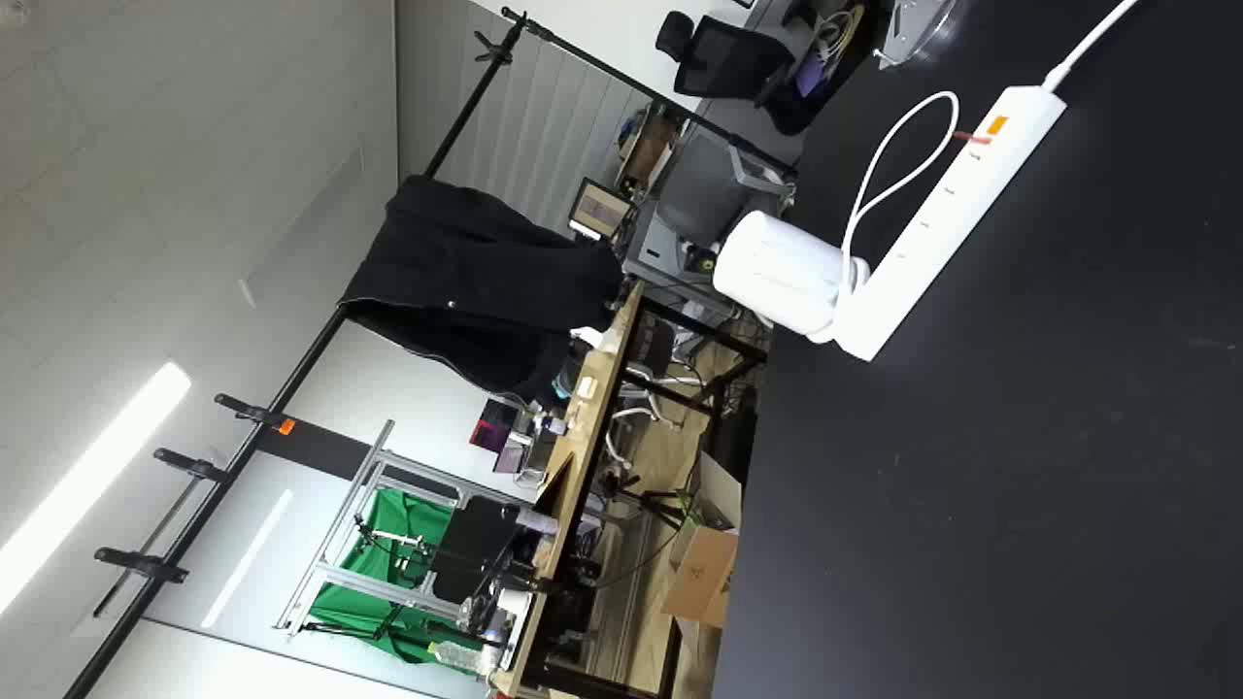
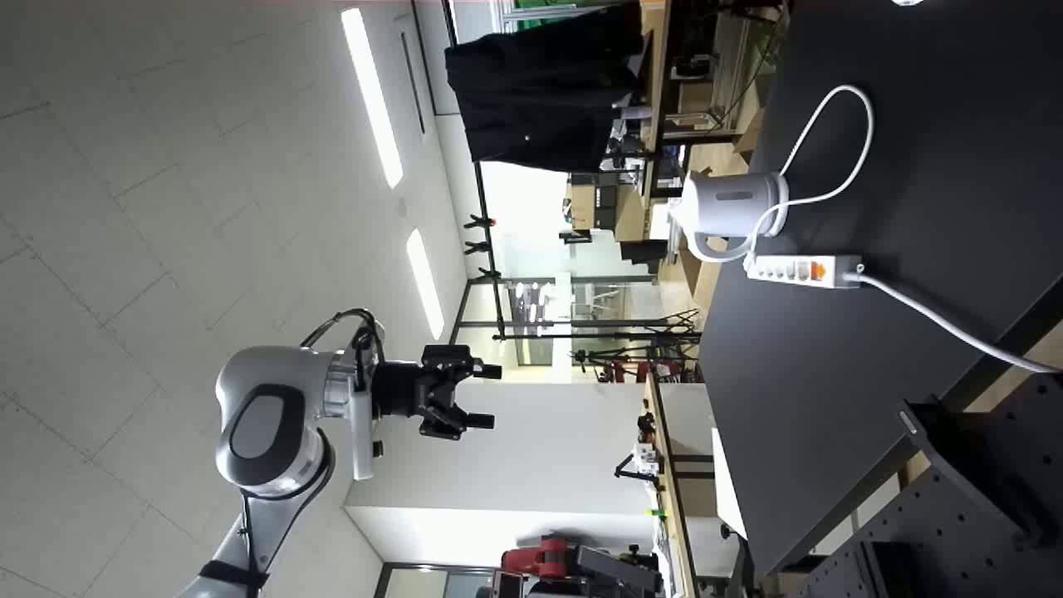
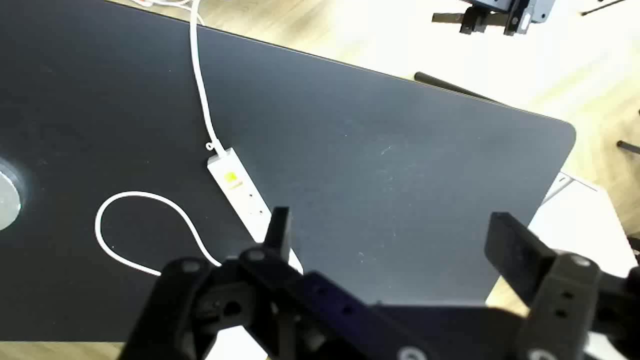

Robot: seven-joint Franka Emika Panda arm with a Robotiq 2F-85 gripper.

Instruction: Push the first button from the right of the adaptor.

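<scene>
The adaptor is a long white power strip on the dark table, in both exterior views [image 1: 957,218] [image 2: 793,270] and the wrist view [image 3: 245,197]. An orange switch [image 1: 997,125] sits near its cable end, and it also shows in an exterior view [image 2: 818,271] and the wrist view [image 3: 230,177]. My gripper [image 2: 490,397] is open and empty, high above the table and well apart from the strip. In the wrist view the gripper [image 3: 390,225] has its fingers wide apart; the left finger hides part of the strip's far end. The gripper is out of view in an exterior view.
A white kettle [image 1: 782,272] [image 2: 731,203] stands beside the strip's far end, its looping white cable [image 3: 142,194] on the table. A thick white cable [image 3: 200,85] runs from the strip over the table edge. A round silver object [image 3: 7,200] lies at the wrist view's left.
</scene>
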